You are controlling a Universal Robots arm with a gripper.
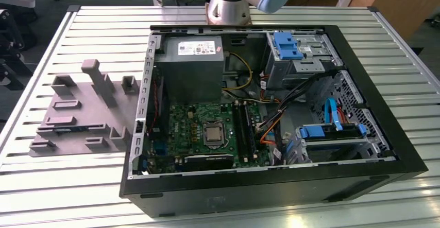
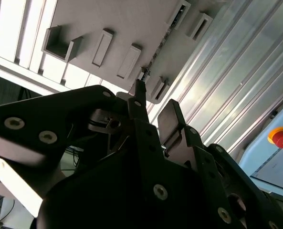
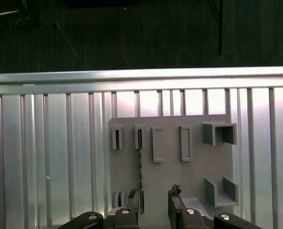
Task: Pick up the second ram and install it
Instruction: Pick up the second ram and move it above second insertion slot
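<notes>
One thin dark memory stick (image 3: 141, 167) stands on edge in the slots of a grey holder plate (image 3: 170, 176). The plate lies on the slatted metal table (image 3: 46, 157), at the exterior view's left of the open computer case (image 1: 275, 187). The stick's long axis runs straight away from the claw (image 3: 154, 202), its near end lining up close to one finger rather than mid-gap. The claw hangs over the plate with fingers parted, gripping nothing.
</notes>
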